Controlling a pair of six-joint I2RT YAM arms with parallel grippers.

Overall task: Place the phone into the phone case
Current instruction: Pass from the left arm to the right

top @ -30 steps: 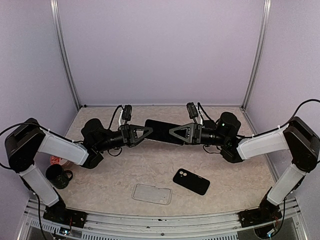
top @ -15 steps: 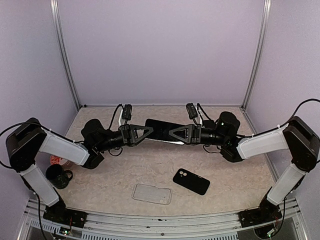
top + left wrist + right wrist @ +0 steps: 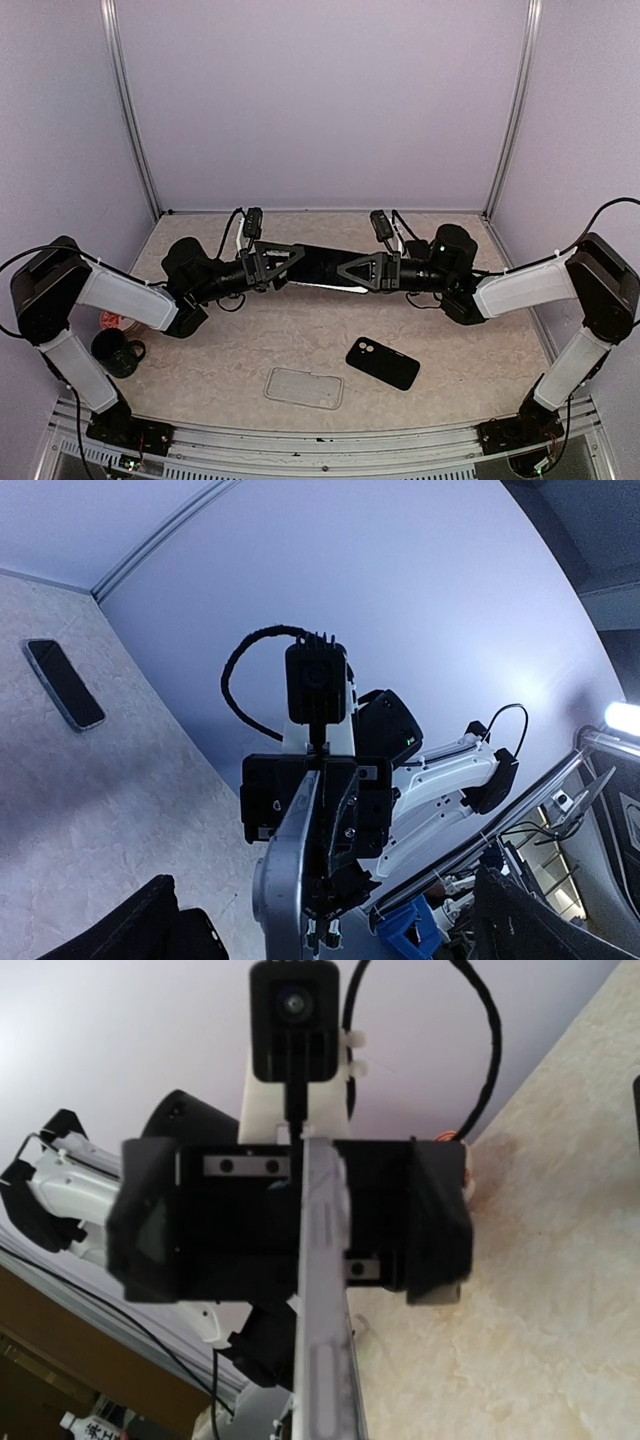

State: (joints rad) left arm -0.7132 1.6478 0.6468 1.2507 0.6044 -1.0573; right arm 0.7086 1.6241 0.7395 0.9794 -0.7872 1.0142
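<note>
Above the table (image 3: pixel 250 340), phone (image 3: pixel 318 262) clamped in right pincer (image 3: pixel 345 273).

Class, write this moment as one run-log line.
phone: mid-air | left gripper: open beside it | right gripper: shut on phone | clear phone case: empty, on table

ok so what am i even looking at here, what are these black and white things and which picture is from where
These are two robot arms bolted to a table. The wide picture looks down from above and behind them. The other two come from a camera on each wrist, each facing the opposite arm. Above the table, the right gripper is shut on a phone. The left gripper stands open at the phone's other end. On the table lie a clear case, a black phone-shaped slab and a dark mug.
</note>
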